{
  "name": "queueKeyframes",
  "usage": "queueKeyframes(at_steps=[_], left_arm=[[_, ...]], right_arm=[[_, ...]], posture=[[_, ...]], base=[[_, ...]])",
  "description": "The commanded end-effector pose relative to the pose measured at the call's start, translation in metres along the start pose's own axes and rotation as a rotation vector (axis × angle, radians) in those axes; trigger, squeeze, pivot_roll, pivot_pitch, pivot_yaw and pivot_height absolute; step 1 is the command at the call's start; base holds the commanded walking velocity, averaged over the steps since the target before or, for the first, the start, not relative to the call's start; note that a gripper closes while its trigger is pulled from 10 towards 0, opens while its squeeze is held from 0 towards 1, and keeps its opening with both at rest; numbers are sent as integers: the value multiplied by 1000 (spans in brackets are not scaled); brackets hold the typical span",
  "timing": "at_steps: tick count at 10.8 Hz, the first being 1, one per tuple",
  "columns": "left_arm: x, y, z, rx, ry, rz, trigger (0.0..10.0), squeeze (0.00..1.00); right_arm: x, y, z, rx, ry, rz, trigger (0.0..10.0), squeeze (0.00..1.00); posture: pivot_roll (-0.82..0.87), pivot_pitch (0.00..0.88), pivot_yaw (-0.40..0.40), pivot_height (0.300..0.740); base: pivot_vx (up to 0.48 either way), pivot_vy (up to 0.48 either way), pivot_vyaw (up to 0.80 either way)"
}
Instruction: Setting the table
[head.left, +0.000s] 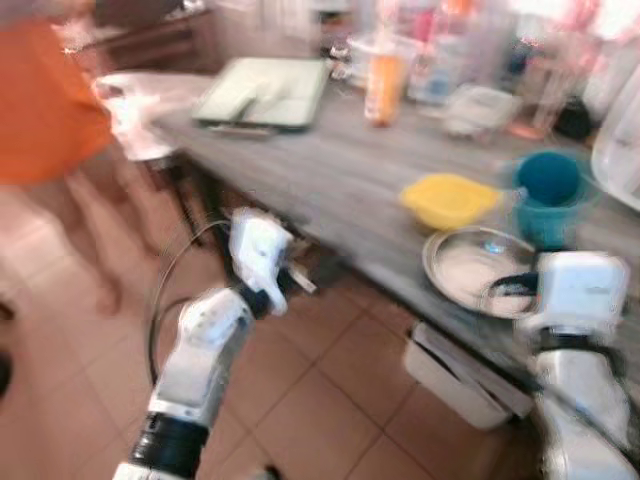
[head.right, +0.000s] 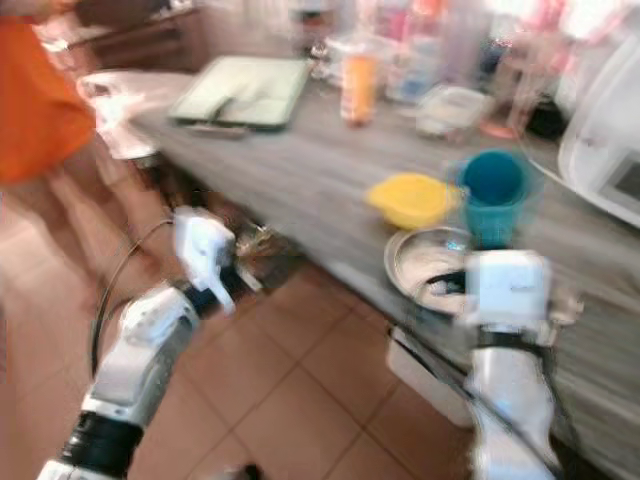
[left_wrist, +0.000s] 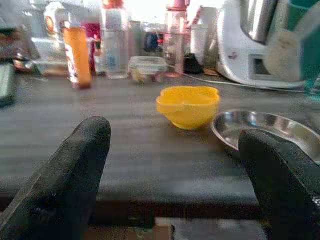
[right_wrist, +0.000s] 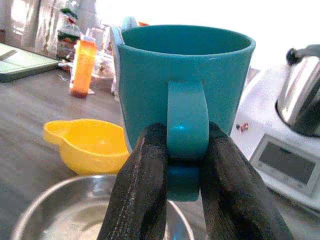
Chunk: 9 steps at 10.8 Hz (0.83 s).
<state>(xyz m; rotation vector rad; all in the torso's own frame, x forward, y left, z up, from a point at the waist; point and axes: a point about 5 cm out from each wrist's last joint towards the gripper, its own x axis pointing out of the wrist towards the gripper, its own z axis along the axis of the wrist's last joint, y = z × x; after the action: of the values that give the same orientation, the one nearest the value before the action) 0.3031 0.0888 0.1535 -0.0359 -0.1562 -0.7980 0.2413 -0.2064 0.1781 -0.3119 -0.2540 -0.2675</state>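
My right gripper (right_wrist: 182, 165) is shut on the handle of a teal mug (right_wrist: 185, 80), held upright above a steel plate (head.left: 470, 270) on the grey wooden table (head.left: 340, 170). The mug (head.left: 548, 195) stands beyond the right arm in the head views. A yellow bowl (head.left: 450, 198) sits just left of it. My left gripper (left_wrist: 175, 175) is open, low at the table's front edge, facing the yellow bowl (left_wrist: 188, 106) and the steel plate (left_wrist: 265, 127). The head views are blurred.
A person in orange (head.left: 45, 100) stands at the far left on the tiled floor. A green tray (head.left: 265, 92), an orange bottle (head.left: 385, 85), jars and a white kitchen appliance (head.right: 610, 150) crowd the table's back. A white box (head.left: 460, 385) sits under the table.
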Motion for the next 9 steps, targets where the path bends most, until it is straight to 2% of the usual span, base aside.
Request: queueKeyframes(at_steps=[1,5,9], left_arm=[[3,0,8,8,-13,-30,10000,0],[7,0,12,-10,-10,-25,10000,0],[12,2,14,-14,-18,-8,10000,0]], right_arm=[[1,0,6,-11,-28,-3,10000,0],[1,-2,5,-14,-24,-28,10000,0],[1,-4,5,-11,-15,-41,10000,0]], posture=[[92,109,-29,740],[86,105,-22,740],[81,107,-20,740]], base=[[0,0,0],[0,0,0],[0,0,-705]])
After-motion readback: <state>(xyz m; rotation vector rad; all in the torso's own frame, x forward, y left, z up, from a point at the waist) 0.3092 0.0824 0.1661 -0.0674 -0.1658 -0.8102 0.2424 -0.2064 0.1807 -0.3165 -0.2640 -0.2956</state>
